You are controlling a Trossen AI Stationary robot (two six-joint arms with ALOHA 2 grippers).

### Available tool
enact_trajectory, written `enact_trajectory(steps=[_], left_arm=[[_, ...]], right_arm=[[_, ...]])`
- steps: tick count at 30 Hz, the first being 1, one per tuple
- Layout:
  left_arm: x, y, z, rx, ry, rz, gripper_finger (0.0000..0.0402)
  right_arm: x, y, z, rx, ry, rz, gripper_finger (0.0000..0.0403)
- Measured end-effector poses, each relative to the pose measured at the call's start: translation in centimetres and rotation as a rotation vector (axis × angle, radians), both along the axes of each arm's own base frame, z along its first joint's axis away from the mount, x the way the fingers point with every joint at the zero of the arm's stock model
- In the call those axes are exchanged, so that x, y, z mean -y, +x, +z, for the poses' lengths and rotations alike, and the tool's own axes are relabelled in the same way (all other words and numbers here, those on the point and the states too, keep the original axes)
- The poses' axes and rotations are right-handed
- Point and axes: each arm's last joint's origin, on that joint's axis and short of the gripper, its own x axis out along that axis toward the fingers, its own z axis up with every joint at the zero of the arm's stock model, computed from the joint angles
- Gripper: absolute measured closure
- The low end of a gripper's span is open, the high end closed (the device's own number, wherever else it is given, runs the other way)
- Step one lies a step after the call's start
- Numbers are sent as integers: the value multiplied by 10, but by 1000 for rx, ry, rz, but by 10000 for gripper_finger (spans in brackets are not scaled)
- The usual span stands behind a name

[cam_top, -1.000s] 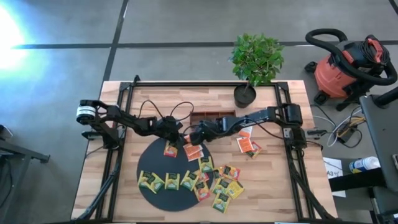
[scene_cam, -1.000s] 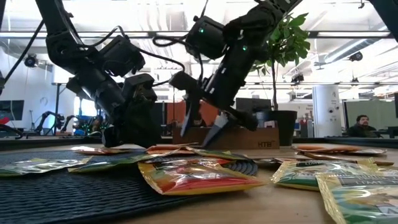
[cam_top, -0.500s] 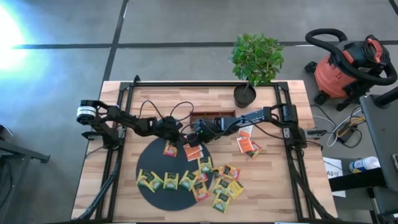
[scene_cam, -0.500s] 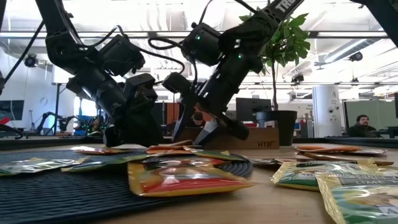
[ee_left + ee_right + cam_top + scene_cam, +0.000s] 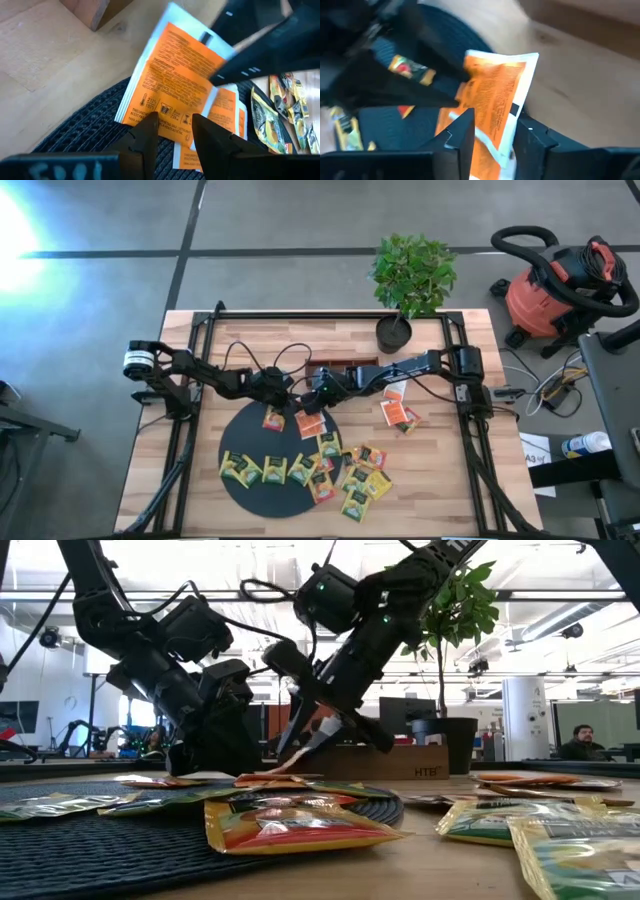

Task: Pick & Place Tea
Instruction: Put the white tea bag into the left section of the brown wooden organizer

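A: Item, near edge of the desk: loose tea sachets, yellow and green, some on the black mat, some on bare wood by its right rim.

B: Mid-desk?

A: Right gripper, fingers closing on an orange sachet, lifted tilted over the mat's far rim. Left gripper, fingers narrowly parted around the same sachet's edge.

B: Far side?

A: Wooden box, potted plant.

B: Risk?

A: Both grippers crowd one packet; pulling apart could probably tear or drop it.
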Motion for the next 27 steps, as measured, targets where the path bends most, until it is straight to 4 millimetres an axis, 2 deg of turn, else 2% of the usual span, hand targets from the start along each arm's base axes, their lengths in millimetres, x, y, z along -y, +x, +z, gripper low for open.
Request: enact_trajectory(steps=[18, 22, 27], left_arm=[[-1, 4, 8, 47, 13, 16, 278], [1, 2, 24, 113, -46, 1, 278], [3, -8, 60, 233, -73, -12, 278]], right_arm=[[5, 0, 4, 20, -78, 56, 384], [4, -7, 22, 16, -138, 125, 394], [3, -26, 54, -23, -249, 248, 394]])
